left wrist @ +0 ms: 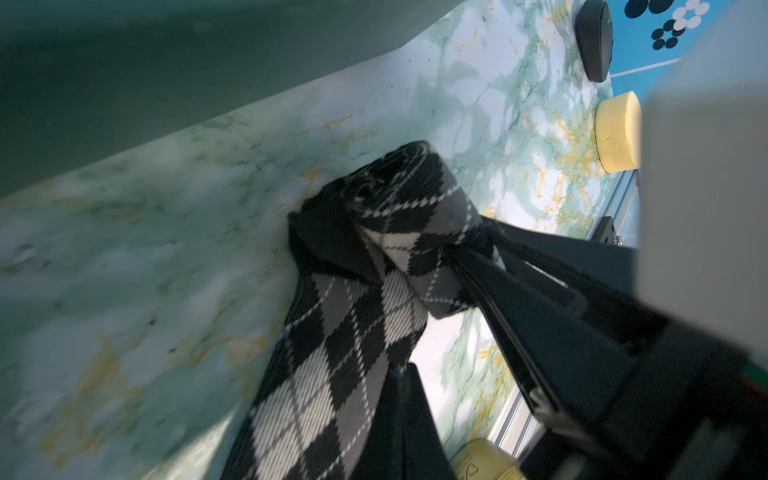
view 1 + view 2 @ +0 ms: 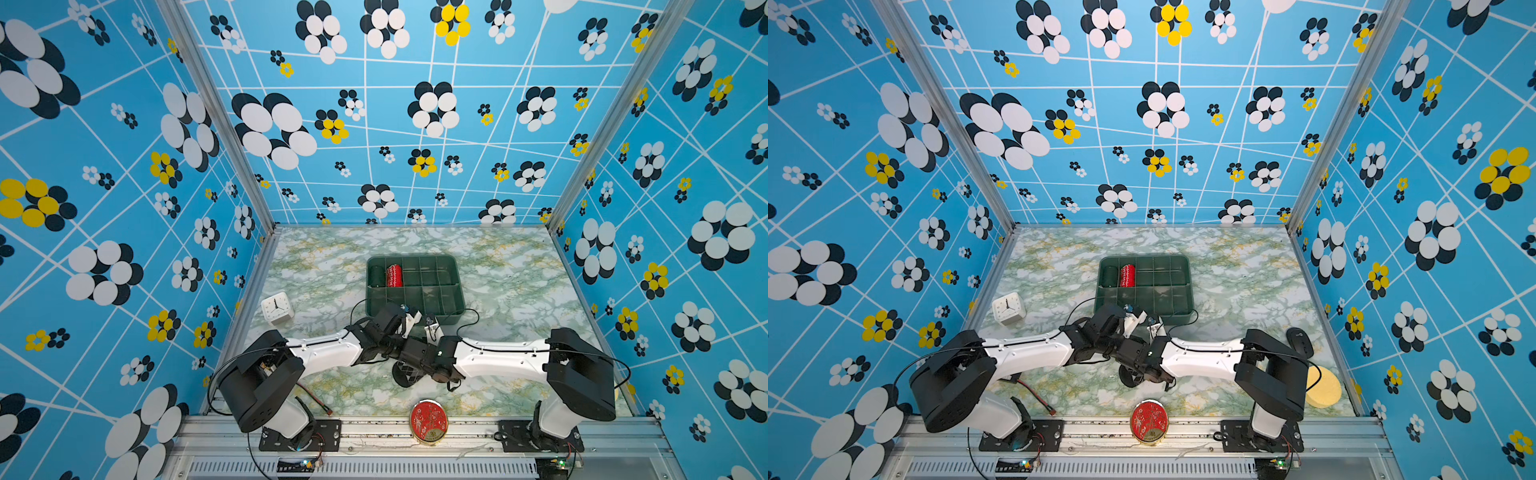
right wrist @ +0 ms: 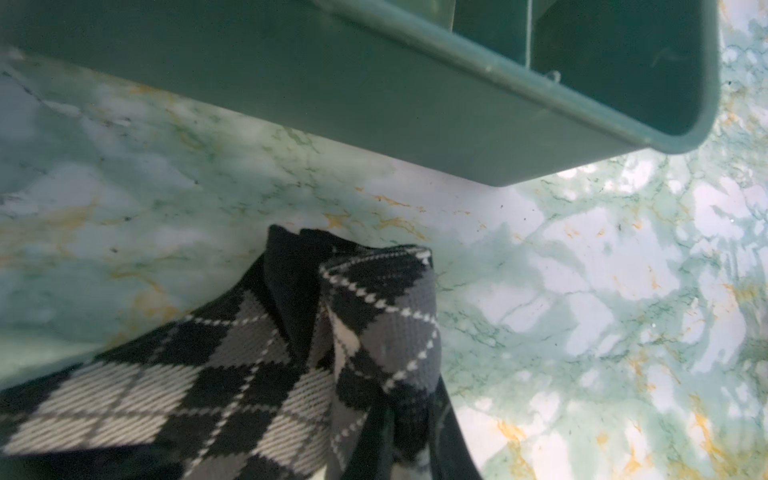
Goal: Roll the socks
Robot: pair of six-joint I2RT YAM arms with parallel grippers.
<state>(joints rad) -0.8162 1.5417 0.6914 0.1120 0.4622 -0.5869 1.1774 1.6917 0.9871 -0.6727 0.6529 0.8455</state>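
Tabletop [image 2: 498, 282]: glossy marble print, green-white with yellow veins.
Tray [image 2: 459, 284]: green plastic, rectangular, split into compartments.
Socks [image 1: 332, 332]: knit argyle, one end rolled and the rest flat. At the tray's 6 o'clock, mostly hidden under the arms in both top views [image 2: 405, 374].
Right gripper [image 3: 411, 436]: nearly closed, pinching the roll.
Left gripper [image 1: 386, 419]: closed on nothing over the flat stretch, both fingertips in view.

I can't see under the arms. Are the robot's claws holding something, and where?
Only one holds the socks: the right gripper pinches the rolled-up end, the left gripper is shut and empty above the flat patterned stretch beside it.
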